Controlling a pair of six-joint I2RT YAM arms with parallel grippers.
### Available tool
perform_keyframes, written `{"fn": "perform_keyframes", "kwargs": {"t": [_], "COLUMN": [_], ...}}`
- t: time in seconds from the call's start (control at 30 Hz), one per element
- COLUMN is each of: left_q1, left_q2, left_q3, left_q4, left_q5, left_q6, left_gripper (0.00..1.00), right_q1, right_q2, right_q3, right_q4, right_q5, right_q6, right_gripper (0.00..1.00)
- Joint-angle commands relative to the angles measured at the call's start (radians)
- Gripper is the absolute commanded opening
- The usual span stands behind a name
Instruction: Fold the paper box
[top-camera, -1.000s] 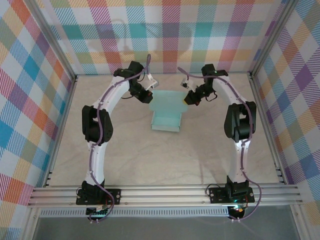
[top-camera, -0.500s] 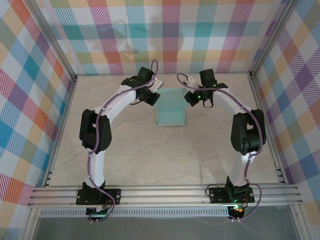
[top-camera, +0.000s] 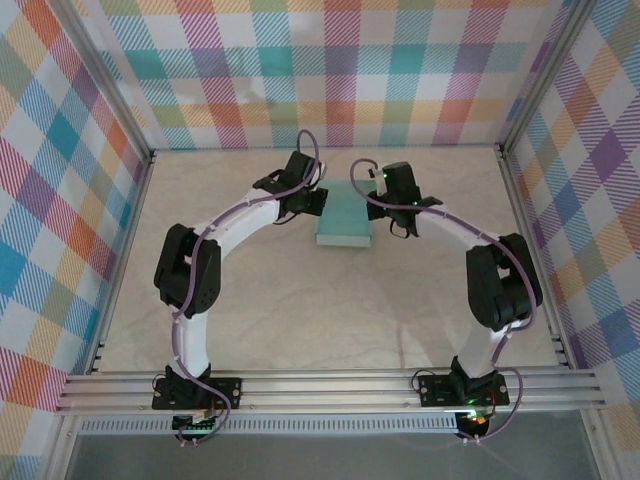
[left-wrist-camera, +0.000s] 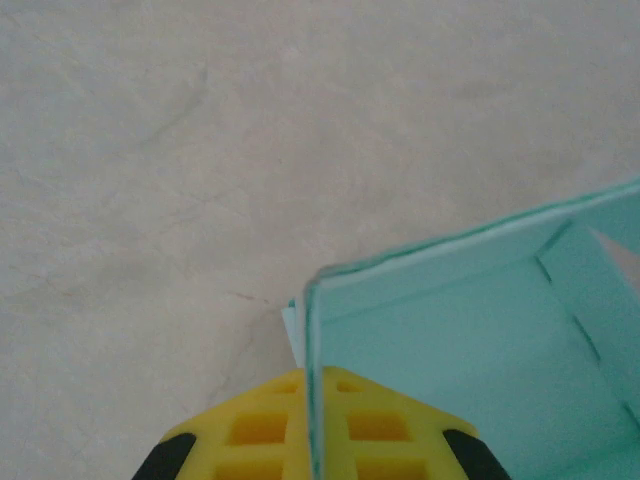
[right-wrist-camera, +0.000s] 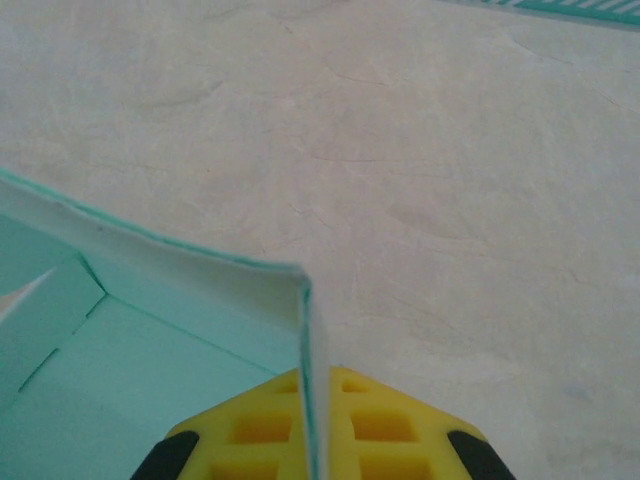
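Observation:
The paper box (top-camera: 345, 216), pale mint-teal card, lies at the middle back of the table between the two wrists. My left gripper (top-camera: 318, 197) is at its left edge and my right gripper (top-camera: 372, 195) at its right edge. In the left wrist view the yellow fingers (left-wrist-camera: 250, 430) are shut on a thin upright side wall of the paper box (left-wrist-camera: 450, 330), with the box's inside to the right. In the right wrist view the yellow fingers (right-wrist-camera: 390, 425) are shut on the opposite upright wall of the paper box (right-wrist-camera: 150, 360), its inside to the left.
The beige table (top-camera: 330, 310) is ringed by plaid walls (top-camera: 60, 200) on the left, back and right. An aluminium rail (top-camera: 330, 390) carries both arm bases at the near edge.
The left gripper has moved a little inward, closer to the right one. The box has gone from an open tray with its lid back to having the lid folded over the tray.

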Motion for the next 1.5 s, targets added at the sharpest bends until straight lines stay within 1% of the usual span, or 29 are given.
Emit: {"fn": "perform_keyframes", "kwargs": {"t": [0.0,0.1,0.2,0.4,0.63,0.87,1.03,1.2,1.3,1.47], "left_q1": [-0.052,-0.066,-0.079,-0.103,-0.116,-0.118,-0.133,-0.158,-0.172,-0.191], "left_q2": [-0.068,-0.068,-0.069,-0.099,-0.094,-0.096,-0.109,-0.126,-0.132,-0.134], "left_q3": [-0.079,-0.086,-0.085,-0.125,-0.176,-0.241,-0.322,-0.39,-0.425,-0.49], "left_q4": [0.221,0.221,0.216,0.252,0.319,0.4,0.489,0.58,0.634,0.714], "left_q5": [-0.034,-0.063,-0.076,-0.092,-0.095,-0.113,-0.142,-0.168,-0.179,-0.209], "left_q6": [-0.041,-0.047,-0.058,-0.082,-0.114,-0.13,-0.126,-0.11,-0.096,-0.067], "left_gripper": [0.0,0.0,0.0,0.0,0.0,0.0,0.0,0.0,0.0,0.0], "right_q1": [0.055,0.072,0.095,0.124,0.158,0.167,0.182,0.2,0.208,0.219], "right_q2": [-0.043,-0.045,-0.054,-0.081,-0.071,-0.046,-0.047,-0.054,-0.05,-0.054], "right_q3": [-0.065,-0.08,-0.083,-0.081,-0.145,-0.187,-0.234,-0.312,-0.34,-0.402], "right_q4": [0.184,0.184,0.162,0.115,0.21,0.274,0.34,0.47,0.518,0.624], "right_q5": [0.062,0.11,0.202,0.335,0.445,0.485,0.519,0.547,0.555,0.549], "right_q6": [0.133,0.17,0.196,0.327,0.396,0.439,0.447,0.44,0.431,0.4], "right_gripper": [0.0,0.0,0.0,0.0,0.0,0.0,0.0,0.0,0.0,0.0]}}
